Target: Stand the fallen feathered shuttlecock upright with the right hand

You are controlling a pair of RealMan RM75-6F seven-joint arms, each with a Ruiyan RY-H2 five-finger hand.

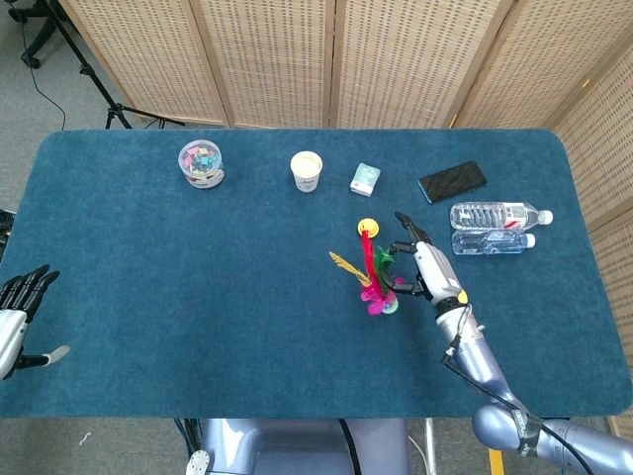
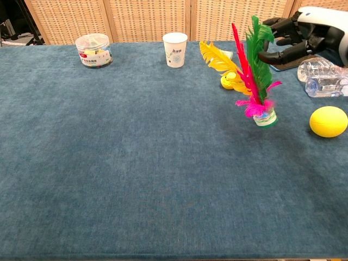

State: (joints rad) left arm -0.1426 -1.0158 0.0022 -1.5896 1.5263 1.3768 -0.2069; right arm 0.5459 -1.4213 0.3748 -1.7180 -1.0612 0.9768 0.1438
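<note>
The feathered shuttlecock (image 2: 255, 81) stood upright on its base on the table (image 2: 136, 163), just left of my right hand (image 2: 296, 38), whose fingers were half closed with nothing plainly gripped. Far to that hand's left sat a clear tub (image 2: 93, 50) of small coloured pieces and a paper cup (image 2: 175, 49), contents unseen. My left hand (image 1: 18, 307) hung open above the table's left end.
</note>
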